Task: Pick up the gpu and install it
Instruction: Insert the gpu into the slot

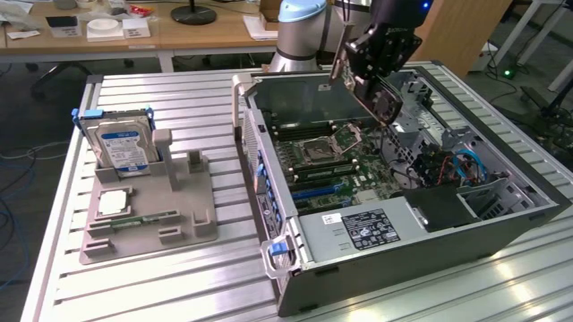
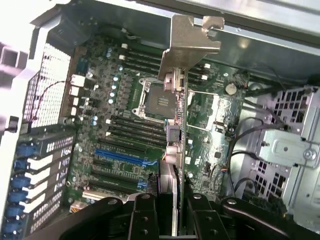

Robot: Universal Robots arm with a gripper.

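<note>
My gripper (image 1: 374, 79) hangs above the open computer case (image 1: 501, 231), shut on the gpu (image 1: 380, 97), a thin dark card held on edge and tilted. In the wrist view the gpu (image 2: 176, 125) runs away from my fingers (image 2: 145, 215), edge-on, with its silvery metal end bracket (image 2: 187, 42) at the far end. The card is in the air over the green motherboard (image 2: 100, 135), above the empty CPU socket (image 2: 161, 100) and the black and blue expansion slots (image 2: 120, 155). It touches no slot.
A grey fixture tray (image 1: 147, 221) on the exterior view's left holds an upright silver hard drive (image 1: 123, 149), a CPU chip (image 1: 114, 201) and a green memory stick (image 1: 134, 220). The case walls, the drive cage (image 1: 488, 194) and cables (image 1: 447, 168) crowd the motherboard.
</note>
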